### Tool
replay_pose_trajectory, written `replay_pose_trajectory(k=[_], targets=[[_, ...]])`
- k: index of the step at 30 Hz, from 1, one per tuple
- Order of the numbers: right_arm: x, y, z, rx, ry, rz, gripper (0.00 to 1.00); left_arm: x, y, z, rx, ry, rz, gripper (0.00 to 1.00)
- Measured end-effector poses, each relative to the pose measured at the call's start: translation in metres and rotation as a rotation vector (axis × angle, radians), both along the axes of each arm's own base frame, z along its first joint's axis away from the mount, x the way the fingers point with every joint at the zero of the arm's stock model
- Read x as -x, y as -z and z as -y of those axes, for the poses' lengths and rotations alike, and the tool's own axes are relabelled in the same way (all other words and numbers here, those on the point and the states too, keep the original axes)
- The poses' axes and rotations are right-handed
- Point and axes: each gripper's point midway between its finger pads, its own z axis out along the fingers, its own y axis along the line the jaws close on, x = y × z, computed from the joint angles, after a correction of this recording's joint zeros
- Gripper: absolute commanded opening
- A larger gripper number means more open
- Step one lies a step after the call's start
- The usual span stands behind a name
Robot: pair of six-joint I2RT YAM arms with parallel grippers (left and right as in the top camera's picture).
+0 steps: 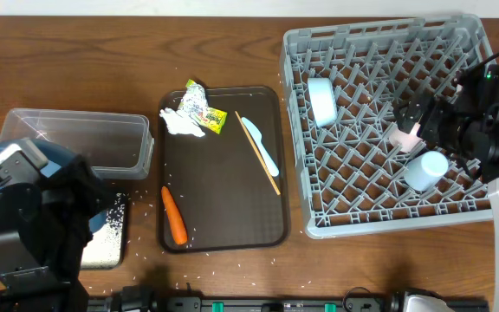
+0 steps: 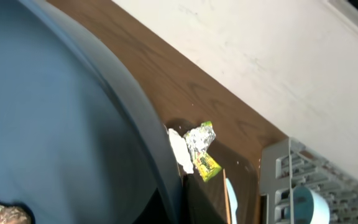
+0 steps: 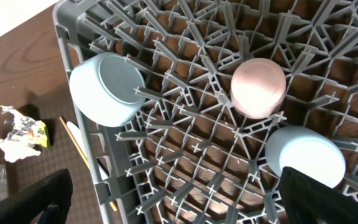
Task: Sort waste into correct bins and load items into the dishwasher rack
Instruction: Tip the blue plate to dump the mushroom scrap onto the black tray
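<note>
My left gripper [image 2: 176, 208] is shut on the rim of the dark-blue plate [image 2: 48, 118], holding it tilted above the black tray [image 1: 111, 243] and beside the clear tub [image 1: 76, 134]. A brown food lump [image 2: 2, 214] clings to the plate. My right gripper [image 3: 185, 205] is wide open and empty above the grey rack [image 1: 466, 35]. The rack holds the pale-blue bowl [image 3: 107, 87], the pinkish cup [image 3: 258, 87] and the light-blue cup [image 3: 306, 155]. The yellow-green wrapper [image 1: 204, 108], tissue [image 1: 180, 124], carrot [image 1: 174, 215] and white utensil [image 1: 262, 147] lie on the brown serving tray [image 1: 223, 199].
A wooden chopstick [image 1: 258, 156] lies slanted beside the utensil. Rice grains [image 1: 115, 217] are scattered on the black tray and on the table near the serving tray's front edge. The left arm's body [image 1: 33, 225] covers most of the black tray.
</note>
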Motion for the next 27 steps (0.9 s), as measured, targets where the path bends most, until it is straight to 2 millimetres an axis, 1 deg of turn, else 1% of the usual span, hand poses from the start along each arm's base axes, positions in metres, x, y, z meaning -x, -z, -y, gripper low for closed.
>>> replay_pose_trajectory(k=[5, 10, 14, 16, 19, 23, 27], targets=[[0.0, 0.0, 0.0, 0.0, 0.0, -0.001, 0.99, -0.006, -0.003, -0.011, 0.03, -0.055, 0.016, 0.06], [0.001, 0.001, 0.0, -0.001, 0.0, -0.004, 0.99, -0.021, 0.015, -0.033, 0.125, -0.167, -0.043, 0.06], [0.002, 0.001, 0.0, -0.001, 0.0, -0.011, 0.99, -0.04, 0.028, -0.049, 0.188, -0.179, -0.082, 0.06], [0.002, 0.002, 0.0, -0.002, 0.0, -0.011, 0.99, -0.045, 0.035, -0.055, 0.223, -0.167, -0.1, 0.06], [0.002, 0.002, 0.0, -0.002, 0.0, -0.011, 0.99, -0.048, 0.039, -0.065, 0.276, -0.144, -0.099, 0.06], [0.002, 0.002, 0.0, -0.002, 0.0, -0.011, 0.99, -0.042, 0.034, -0.084, 0.351, -0.112, -0.04, 0.06], [0.002, 0.002, 0.0, -0.002, 0.0, -0.011, 0.99, -0.04, 0.027, -0.089, 0.416, -0.033, 0.022, 0.06]])
